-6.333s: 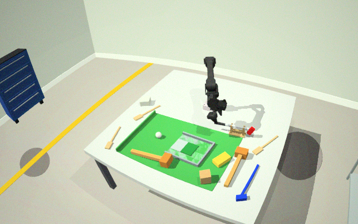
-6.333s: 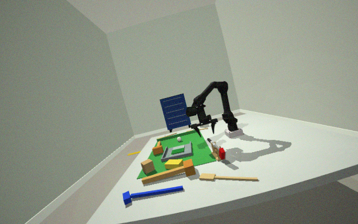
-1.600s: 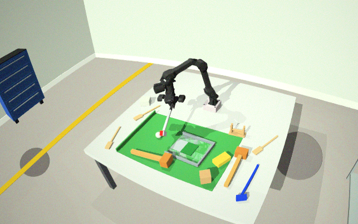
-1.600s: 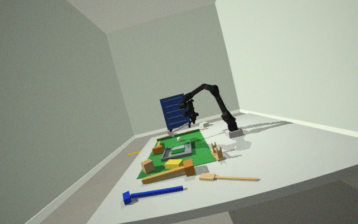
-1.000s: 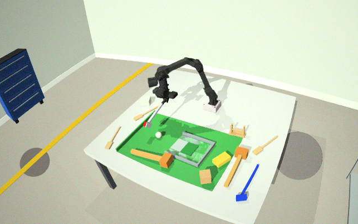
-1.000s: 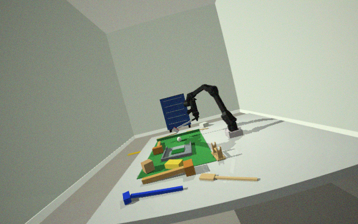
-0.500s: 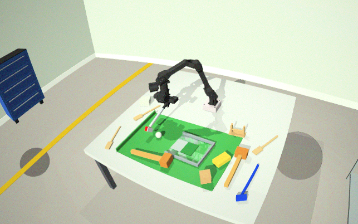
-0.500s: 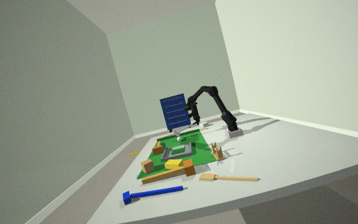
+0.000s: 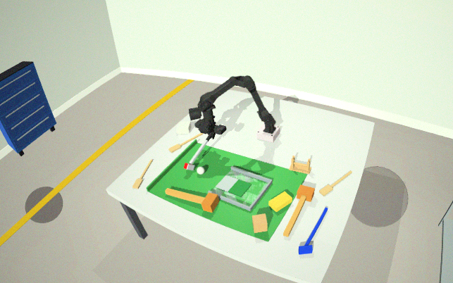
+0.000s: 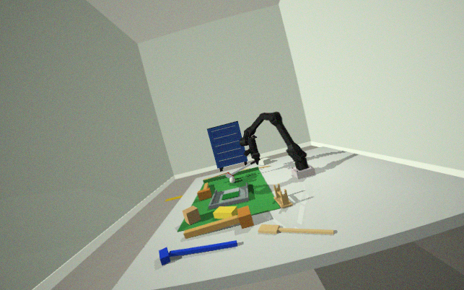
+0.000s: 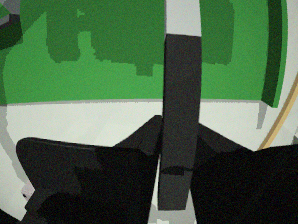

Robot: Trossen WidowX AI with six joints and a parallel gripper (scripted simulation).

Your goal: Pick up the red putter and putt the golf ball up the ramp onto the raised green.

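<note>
The hand [image 9: 210, 135] is gripping the red putter [image 9: 197, 152], whose head seems to be sitting just beside the golf ball [image 9: 200, 170]. It should be pushing gently and straight toward the ramp [image 9: 225, 182], so the ball stops on the raised green [image 9: 240, 188].

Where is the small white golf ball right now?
In the top view, the small white golf ball sits on the green mat's left part, just beside the red putter head.
</note>
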